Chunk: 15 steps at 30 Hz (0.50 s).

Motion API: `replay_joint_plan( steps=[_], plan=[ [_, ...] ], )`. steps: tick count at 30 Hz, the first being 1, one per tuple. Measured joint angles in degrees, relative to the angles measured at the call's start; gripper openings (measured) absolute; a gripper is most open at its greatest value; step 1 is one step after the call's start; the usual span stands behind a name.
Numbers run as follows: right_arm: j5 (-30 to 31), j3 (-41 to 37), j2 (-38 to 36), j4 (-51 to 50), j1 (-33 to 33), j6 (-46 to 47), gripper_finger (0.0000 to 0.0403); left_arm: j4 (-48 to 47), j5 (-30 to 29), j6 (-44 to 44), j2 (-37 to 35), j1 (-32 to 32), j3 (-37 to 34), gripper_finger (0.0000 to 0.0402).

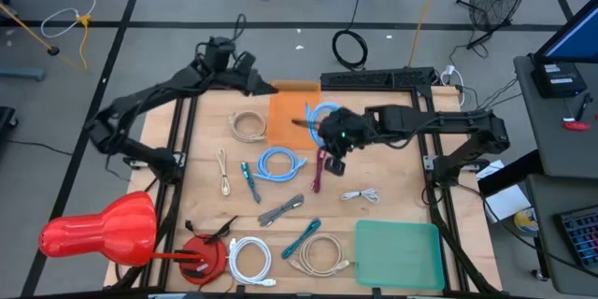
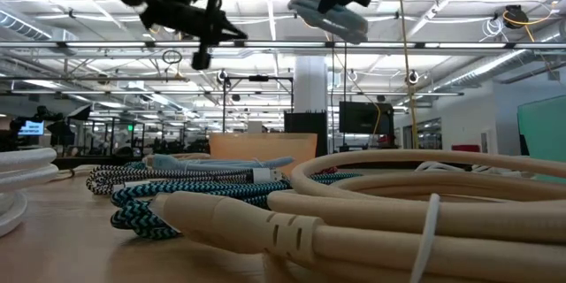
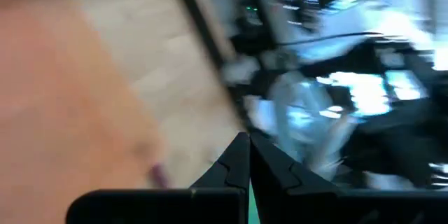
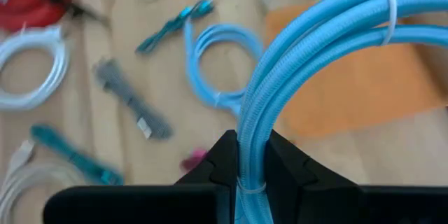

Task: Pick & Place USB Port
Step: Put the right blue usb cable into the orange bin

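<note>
Cable first: from above I see the light blue cable coil [image 1: 324, 114] hanging in the right gripper [image 1: 334, 140], over the edge of the orange mat [image 1: 285, 117] at the back of the table [image 1: 392, 201]. The left gripper [image 1: 245, 64] is moving over the back of the table, holding nothing. Around them I count another light blue coil [image 1: 278, 163], two beige coils, one white coil [image 1: 249, 258], a green mat [image 1: 400, 252] and a red desk lamp (smaller cords lie between).

From table height, beige cable [image 2: 398, 203] fills the foreground, with both arms overhead.

On my left wrist camera the fingers [image 3: 234, 164] are pressed together on nothing (the rest is blurred).

On my right wrist camera the fingers [image 4: 217, 157] pinch the blue cable strands [image 4: 266, 122], closed tight on them above the table.
</note>
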Motion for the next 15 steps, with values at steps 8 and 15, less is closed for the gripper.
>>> replay_joint_plan(
  steps=[8,15],
  plan=[
    [-0.94,0.00,0.00,-3.82,4.69,0.27,0.0034,24.91,21.96,-25.07,11.31,-5.45,0.96,0.0036],
    [-1.48,0.00,-0.02,-6.92,5.08,1.19,0.0034,16.24,21.35,-25.63,16.49,-12.39,9.30,0.0130]
  ],
)
